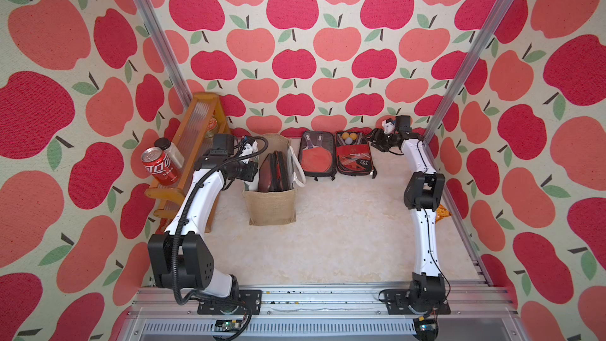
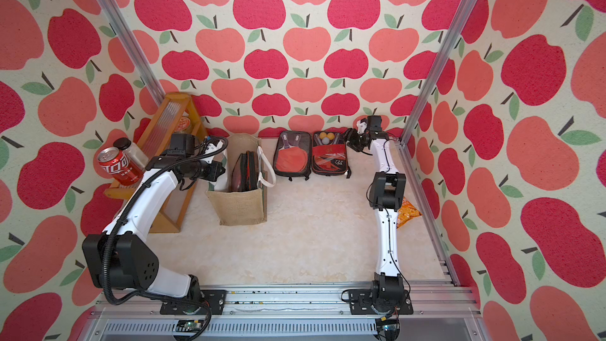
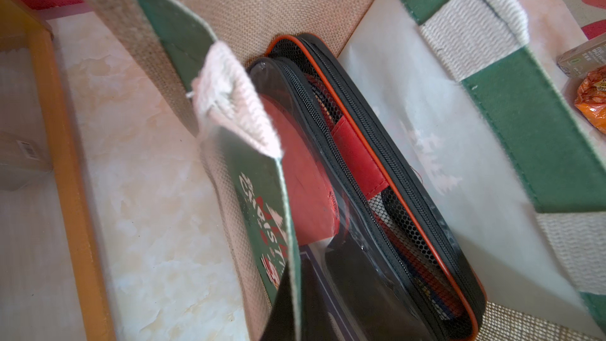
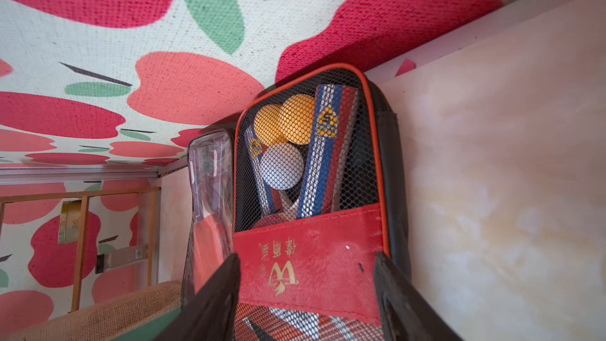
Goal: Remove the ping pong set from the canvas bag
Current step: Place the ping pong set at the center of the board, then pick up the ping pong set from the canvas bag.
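Canvas bag point(image 1: 272, 206) stands on marbled tabletop point(image 1: 344, 231) amid apple-print walls point(image 1: 295, 60), left hand point(image 3: 290, 306) seemingly clamping its rim, right hand point(image 4: 306, 260) apart.

The canvas bag point(image 1: 272, 206) is coarse, matt woven jute with green cloth trim point(image 3: 537, 119), ribbed white woven handles point(image 3: 236, 93) and a smooth pale lining point(image 3: 410, 100). The ping pong set point(image 3: 377, 191) inside it has a black mesh case with a glossy clear plastic window. The opened set point(image 4: 308, 257) shows scuffed red woven cloth over mesh. The bench point(image 1: 328, 241) looks smooth and marbled, with a faint sheen. The shelf point(image 1: 167, 195) is varnished wood, the can point(image 1: 160, 165) shiny metal, the rails point(image 1: 154, 27) brushed metal.
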